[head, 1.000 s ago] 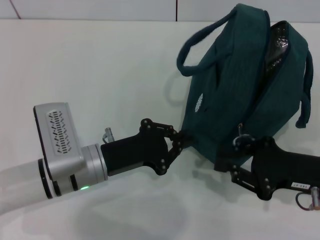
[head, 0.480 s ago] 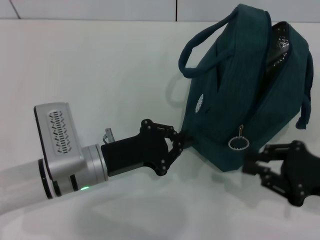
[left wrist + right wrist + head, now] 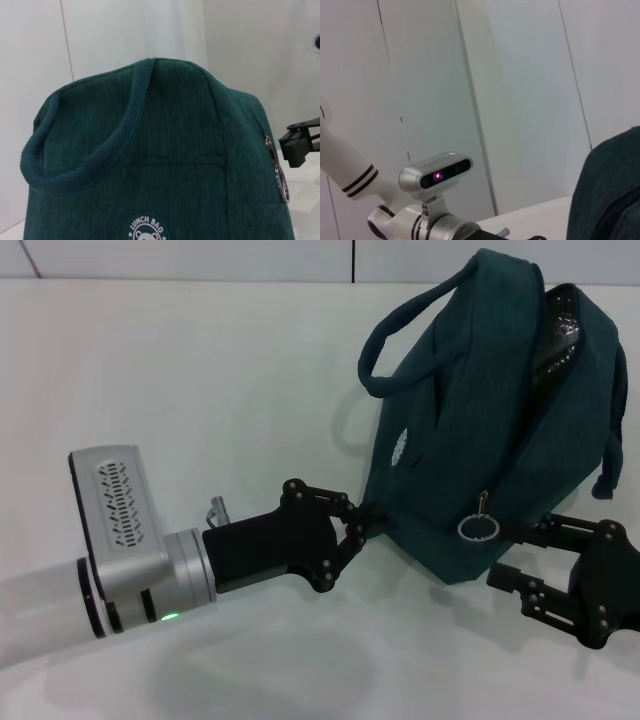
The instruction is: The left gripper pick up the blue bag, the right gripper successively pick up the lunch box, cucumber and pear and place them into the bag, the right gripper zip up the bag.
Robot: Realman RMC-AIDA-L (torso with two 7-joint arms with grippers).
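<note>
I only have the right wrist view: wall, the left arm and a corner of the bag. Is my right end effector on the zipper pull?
Observer: No. In the head view the right end effector is open, just beside the ring pull, not touching it.
Operator: Is the bag held?
Observer: Yes, the left end effector grips the blue bag at its lower corner.
Operator: Zip closed?
Observer: No, the top gapes, with shiny lining showing.

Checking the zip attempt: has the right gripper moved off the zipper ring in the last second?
Yes. The right gripper has backed away from the zipper ring toward the robot's right, open; the left gripper holds the bag.
</note>
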